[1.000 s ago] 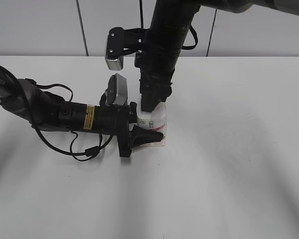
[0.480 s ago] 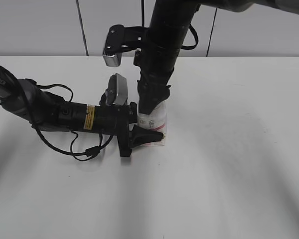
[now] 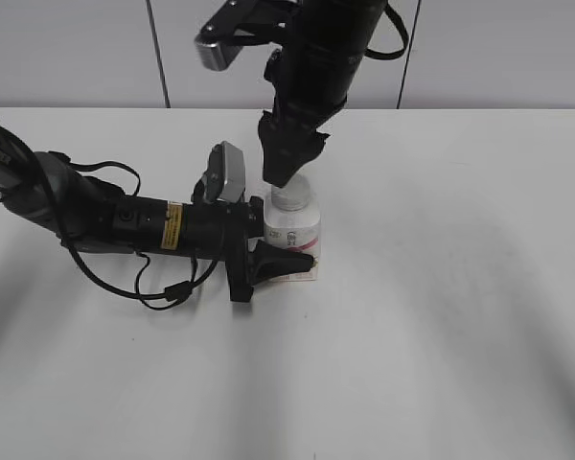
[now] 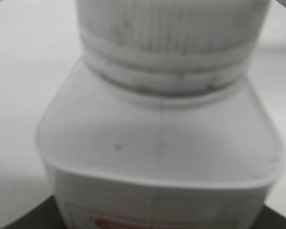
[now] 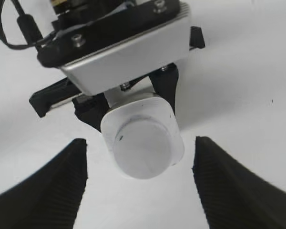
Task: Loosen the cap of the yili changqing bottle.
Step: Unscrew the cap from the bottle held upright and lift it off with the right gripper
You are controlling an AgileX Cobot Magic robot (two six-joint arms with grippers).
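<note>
Standing upright on the white table, the yili changqing bottle is seen in the exterior view near the table's middle, with the cap still seated on its neck. The left gripper reaches in horizontally from the left and is clamped on the bottle's lower body; one dark finger crosses the front of the label, while the other finger is hidden behind the bottle. The right gripper hangs just above the cap, its tips pointing down; whether they touch the cap cannot be told from this angle, and the gap between them is not visible here.

In the left wrist view, the frame is filled by the bottle, blurred by closeness. The ribbed rim of the cap is cut off at the top edge, and only a sliver of the label is shown at the bottom. The left gripper's dark fingers show at the two bottom corners.

In the right wrist view, the bottle is looked down on, with the cap seen as a pale disc. The right gripper is spread wide, its ribbed pads standing well apart on either side and clear of the cap. The left gripper is seen closed against the bottle's far side.
</note>
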